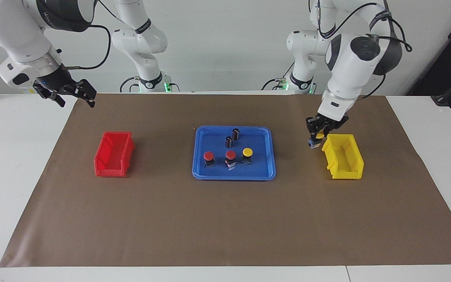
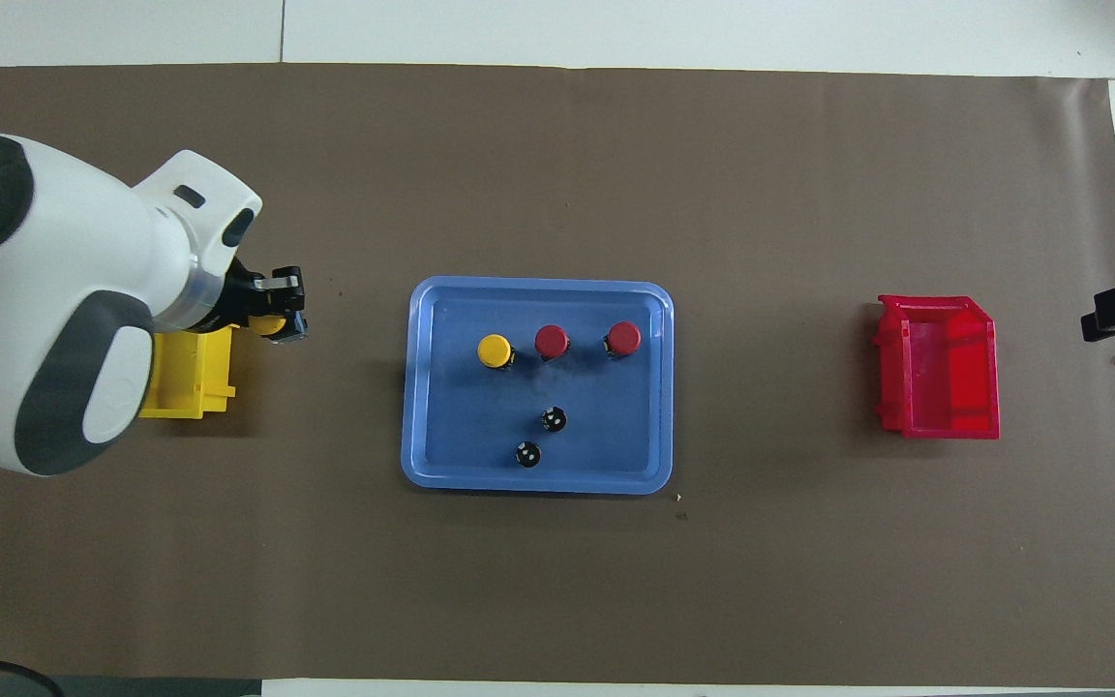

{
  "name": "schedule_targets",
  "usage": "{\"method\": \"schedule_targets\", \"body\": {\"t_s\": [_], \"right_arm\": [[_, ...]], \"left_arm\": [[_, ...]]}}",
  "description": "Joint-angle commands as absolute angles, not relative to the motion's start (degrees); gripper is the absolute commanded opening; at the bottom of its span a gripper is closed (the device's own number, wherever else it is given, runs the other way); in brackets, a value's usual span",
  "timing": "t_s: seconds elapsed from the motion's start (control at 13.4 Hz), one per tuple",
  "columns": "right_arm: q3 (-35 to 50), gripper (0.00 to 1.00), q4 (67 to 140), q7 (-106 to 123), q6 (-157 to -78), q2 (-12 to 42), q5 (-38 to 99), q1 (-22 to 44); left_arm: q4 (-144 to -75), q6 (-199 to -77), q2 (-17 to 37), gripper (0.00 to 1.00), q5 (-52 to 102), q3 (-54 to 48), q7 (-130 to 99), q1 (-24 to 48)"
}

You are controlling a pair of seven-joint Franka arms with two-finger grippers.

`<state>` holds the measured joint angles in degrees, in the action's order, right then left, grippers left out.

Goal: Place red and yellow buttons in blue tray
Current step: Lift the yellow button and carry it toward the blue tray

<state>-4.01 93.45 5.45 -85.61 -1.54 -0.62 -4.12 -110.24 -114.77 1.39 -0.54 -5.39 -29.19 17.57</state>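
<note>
I see the blue tray [image 2: 441, 387] at frame center holding one yellow button [image 2: 495, 350], two red buttons [image 2: 552, 341] and two dark cylinders [image 2: 554, 419]. At middle left my left gripper [image 2: 279, 315] grips a second yellow button [image 2: 270, 325] beside the yellow bin [image 2: 192, 379]. The red bin [image 2: 940, 368] sits at middle right.

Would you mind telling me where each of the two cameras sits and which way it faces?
Facing view: high across the table, facing both robots; both arms show, the left gripper shut on a yellow button beside the yellow bin.
Overhead view: above the robots' end, looking steeply down; the left arm and the right gripper show.
Shared: the blue tray and red bin.
</note>
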Motion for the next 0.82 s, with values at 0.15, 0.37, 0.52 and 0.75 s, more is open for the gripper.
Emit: {"method": "schedule_targets", "body": {"t_s": [0.15, 0.37, 0.52, 0.75], "right_arm": [[-3.8, 1.00, 94.9, 6.8, -85.9, -2.8, -0.6, -4.6], [-3.8, 1.00, 94.9, 6.8, -85.9, -2.8, -0.7, -4.6], [-3.8, 1.00, 94.9, 6.8, -85.9, -2.8, -0.7, -4.6], [-3.8, 1.00, 94.9, 6.8, -85.9, -2.8, -0.7, -4.6]], "left_arm": [[-115.6, -126.1, 4.9, 0.01, 0.5, -4.6, -36.3, 23.3], [-115.6, -128.1, 6.6, 0.01, 0.5, -4.6, -39.3, 26.0], [-115.6, -128.9, 7.7, 0.01, 0.5, -4.6, -41.6, 27.7], [-115.8, -131.3, 9.5, 0.01, 0.5, -4.5, -42.2, 28.4]]}}
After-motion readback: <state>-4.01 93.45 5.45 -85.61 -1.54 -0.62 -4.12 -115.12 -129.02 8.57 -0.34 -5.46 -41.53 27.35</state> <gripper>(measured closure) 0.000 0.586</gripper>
